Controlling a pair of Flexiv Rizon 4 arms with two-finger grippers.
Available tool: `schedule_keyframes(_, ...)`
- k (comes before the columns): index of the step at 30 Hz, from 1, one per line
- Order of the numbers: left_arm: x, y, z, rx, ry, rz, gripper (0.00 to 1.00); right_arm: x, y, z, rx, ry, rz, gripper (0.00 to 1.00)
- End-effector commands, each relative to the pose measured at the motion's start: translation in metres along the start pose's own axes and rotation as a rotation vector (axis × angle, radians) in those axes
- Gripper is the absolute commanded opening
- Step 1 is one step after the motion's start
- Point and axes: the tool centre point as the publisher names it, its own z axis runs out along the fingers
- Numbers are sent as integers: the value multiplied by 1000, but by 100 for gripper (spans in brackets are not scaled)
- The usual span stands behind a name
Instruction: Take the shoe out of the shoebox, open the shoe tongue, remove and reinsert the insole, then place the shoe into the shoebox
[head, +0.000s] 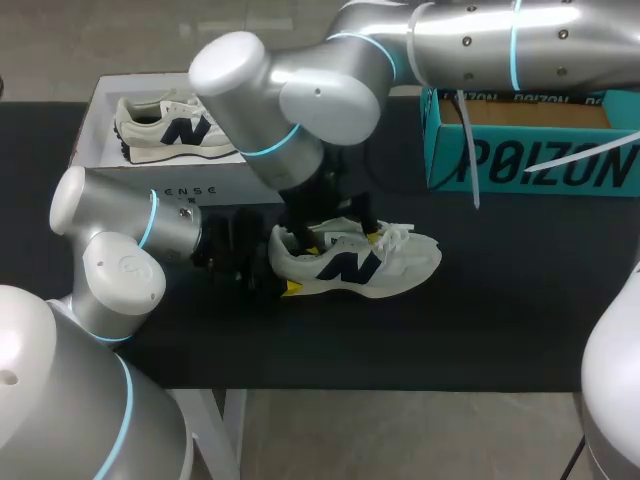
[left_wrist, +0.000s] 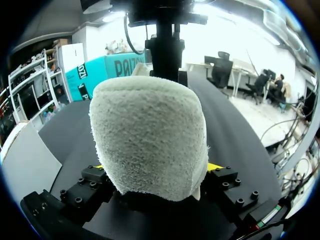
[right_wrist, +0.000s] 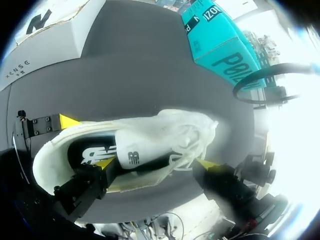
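One shoe (head: 400, 262) mid-table, left end effector (left_wrist: 157, 170) clamping heel; shoebox (head: 230, 190) behind.

1. We see a table (head: 520, 330) with a matte black top spanning the head view from side to side.
2. Below its straight near edge a white leg (head: 232, 425) shows.
3. A teal cardboard box (head: 530, 165), open on top, stands at the table's far right.

Teal cardboard box (head: 530, 150) at far right, black tabletop (head: 500, 330)
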Motion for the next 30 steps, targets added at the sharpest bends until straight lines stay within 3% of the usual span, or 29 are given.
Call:
schedule_keyframes(1,2,3,3,1,-1,0,0,-10,7,-3,-6,-7,11,100)
schedule_keyframes(2,2,3,3,1,-1,0,0,-12,9,-3,-7,-9,14,100)
schedule_keyframes(5,2,3,3,1,-1,0,0,-17,14,-3,-13,-16,22,49)
schedule_keyframes(7,2,3,3,1,-1,0,0,-20,16,-4,-15,-19,25,38)
schedule_keyframes(9,2,3,3,1,-1,0,0,-22,17,-6,-18,-20,28,14)
schedule_keyframes(11,2,3,3,1,-1,0,0,-23,18,-7,-22,-20,29,0)
schedule_keyframes(21,2,3,3,1,-1,0,0,-24,21,-4,-12,24,34,0)
schedule_keyframes(30,2,3,3,1,-1,0,0,-54,24,-6,-2,113,94,0)
